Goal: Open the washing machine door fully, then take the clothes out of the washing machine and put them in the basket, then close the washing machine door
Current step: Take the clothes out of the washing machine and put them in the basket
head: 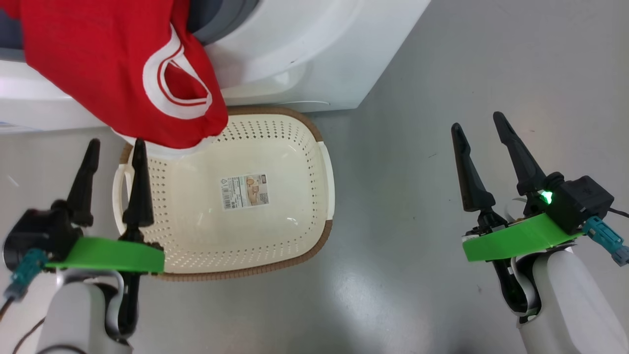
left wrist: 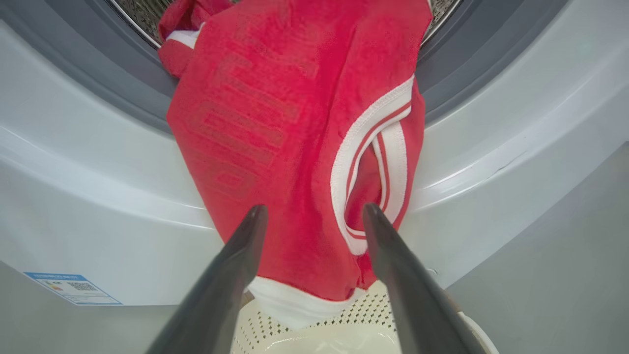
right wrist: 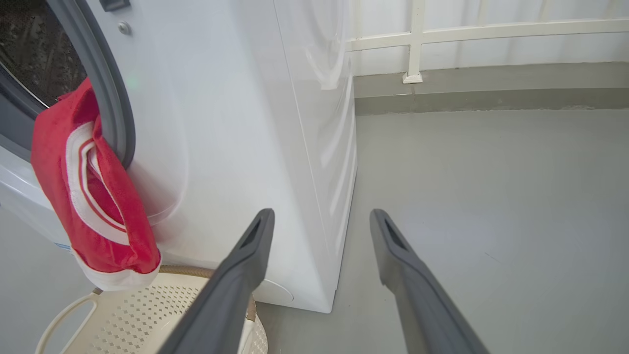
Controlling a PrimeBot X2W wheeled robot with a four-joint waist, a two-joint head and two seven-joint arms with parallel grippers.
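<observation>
Grey floor [head: 417,221]; we see red clothes [head: 108,64] draped from the washing machine [head: 304,54] mouth over the basket [head: 314,142]. Soft, light, floppy; we'd pinch the hanging white hem [left wrist: 295,305]. Both spread, empty: left gripper [head: 116,143], right gripper [head: 477,121].

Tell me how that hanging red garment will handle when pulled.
The soft red garment with white bands drapes limply over the grey rubber ring: probably floppy, light. It overhangs the cream perforated basket, so a tug likely drops it in.
</observation>
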